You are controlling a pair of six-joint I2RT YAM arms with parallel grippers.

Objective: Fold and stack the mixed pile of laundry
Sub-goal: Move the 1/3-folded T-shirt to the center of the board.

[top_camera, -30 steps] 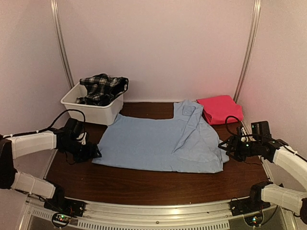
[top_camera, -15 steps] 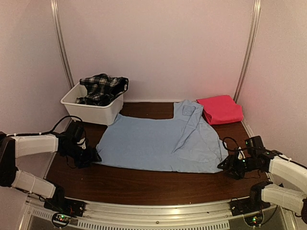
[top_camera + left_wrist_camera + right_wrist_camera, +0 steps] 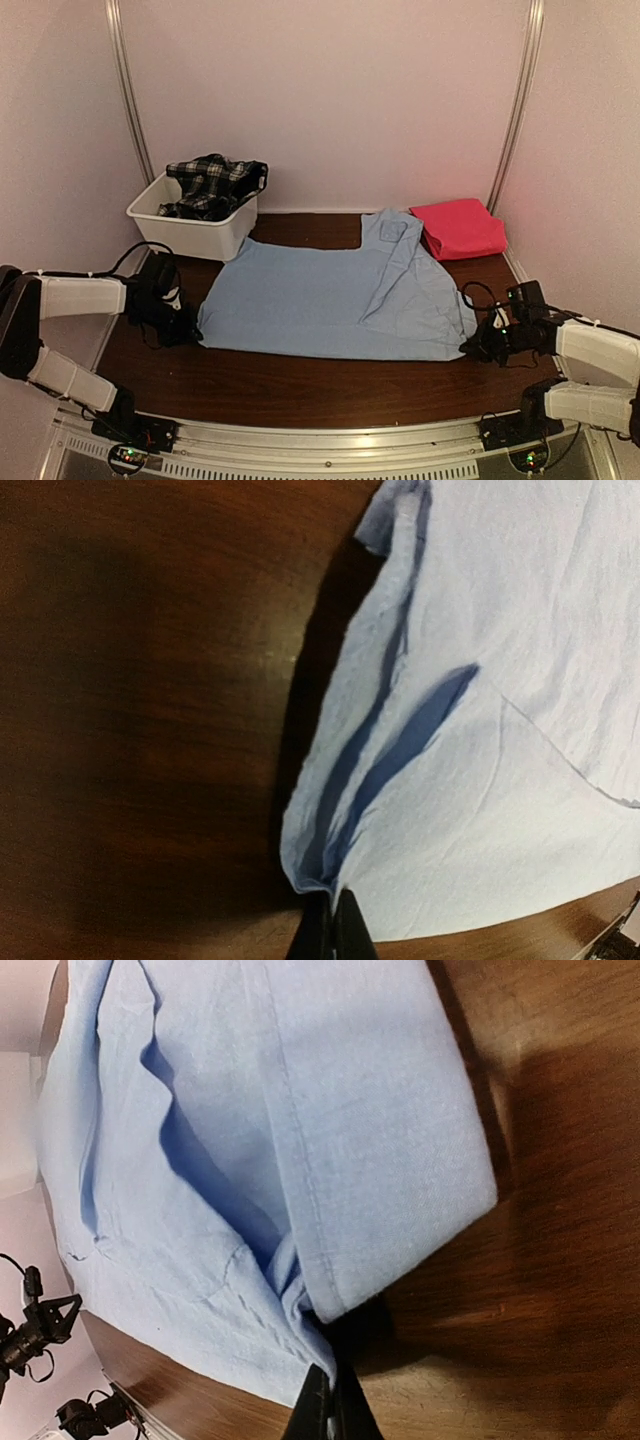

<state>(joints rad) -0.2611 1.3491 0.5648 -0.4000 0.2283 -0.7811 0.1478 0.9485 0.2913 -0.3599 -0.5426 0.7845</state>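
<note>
A light blue collared shirt [image 3: 330,300] lies spread flat across the middle of the brown table [image 3: 300,385]. My left gripper [image 3: 190,322] is shut on the shirt's near left corner [image 3: 310,870], and the cloth puckers into folds at the black fingertips [image 3: 350,930]. My right gripper [image 3: 470,347] is shut on the shirt's near right corner [image 3: 330,1330], where a folded layer overlaps the hem. A folded pink-red cloth [image 3: 458,227] rests at the back right. A black-and-white plaid garment [image 3: 213,185] sits heaped in the tub.
A white plastic tub [image 3: 195,228] stands at the back left, close to the shirt's far left edge. Metal posts [image 3: 125,90] rise at both back corners. Cables trail beside each arm. A metal rail [image 3: 330,450] runs along the near edge.
Both grippers have closed on the shirt's near corners. The left one lowered slightly onto the cloth edge. The right one dropped down and toward the near right corner.
</note>
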